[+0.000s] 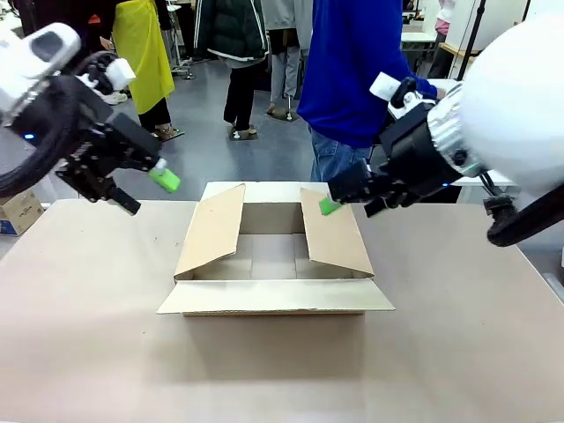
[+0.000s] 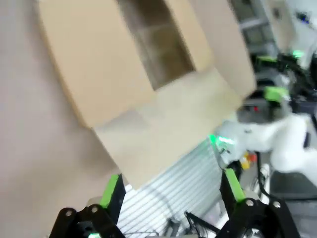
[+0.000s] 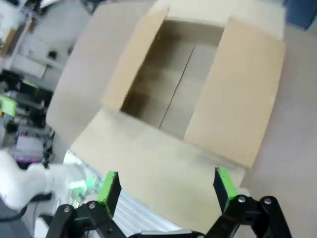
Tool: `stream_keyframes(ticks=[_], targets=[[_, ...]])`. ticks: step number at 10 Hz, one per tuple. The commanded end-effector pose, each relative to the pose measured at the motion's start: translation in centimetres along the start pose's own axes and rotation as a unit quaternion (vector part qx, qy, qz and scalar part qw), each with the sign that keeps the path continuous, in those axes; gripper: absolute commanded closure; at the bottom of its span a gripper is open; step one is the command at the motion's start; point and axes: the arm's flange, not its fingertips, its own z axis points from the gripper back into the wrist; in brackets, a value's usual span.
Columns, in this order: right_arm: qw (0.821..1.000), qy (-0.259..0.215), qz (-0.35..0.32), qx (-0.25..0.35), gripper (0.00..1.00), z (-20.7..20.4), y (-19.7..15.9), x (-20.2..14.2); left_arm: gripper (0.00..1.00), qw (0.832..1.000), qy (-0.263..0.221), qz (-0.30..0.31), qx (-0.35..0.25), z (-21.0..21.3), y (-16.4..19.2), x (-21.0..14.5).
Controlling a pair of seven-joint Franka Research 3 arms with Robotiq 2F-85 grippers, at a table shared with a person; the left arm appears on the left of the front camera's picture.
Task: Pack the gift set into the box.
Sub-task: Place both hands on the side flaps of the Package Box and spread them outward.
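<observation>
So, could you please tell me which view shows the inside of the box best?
The right wrist view: it looks down into the open box, showing most of its floor. The front view sees it from low, with the flaps hiding part of the floor. The left wrist view is blurred and cuts off part of the opening.

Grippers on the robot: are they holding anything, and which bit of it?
Nothing is held. The left gripper and the right gripper are both open, with nothing between their fingers, and they hover near the open box.
</observation>
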Motion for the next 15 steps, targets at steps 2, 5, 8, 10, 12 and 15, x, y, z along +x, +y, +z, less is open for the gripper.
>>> stream_keyframes(ticks=[2, 5, 8, 10, 12, 15], targets=[[0.999, -0.017, -0.024, -0.032, 0.00, -6.2, 1.3, -4.9, 0.00, 0.996, 0.086, 0.035, 0.003, -1.5, -0.9, 4.5], [0.999, -0.014, -0.008, -0.031, 0.00, -5.9, 2.7, -2.1, 0.00, 1.000, 0.009, 0.018, 0.021, -0.9, 0.0, 1.7], [0.999, -0.014, -0.008, -0.031, 0.00, -5.9, 2.7, -2.1, 0.00, 0.991, 0.039, 0.065, 0.106, -4.4, -1.5, 6.4], [0.999, -0.014, -0.008, -0.031, 0.00, -5.9, 2.7, -2.1, 0.00, 0.980, 0.035, 0.108, 0.166, -7.6, -2.2, 10.6], [0.999, -0.014, -0.008, -0.031, 0.00, -5.9, 2.7, -2.1, 0.00, 0.971, 0.083, 0.115, 0.193, -12.2, -2.4, 13.9], [0.999, -0.014, -0.008, -0.031, 0.00, -5.9, 2.7, -2.1, 0.00, 0.959, 0.058, 0.143, 0.239, -17.2, -1.2, 15.9]])
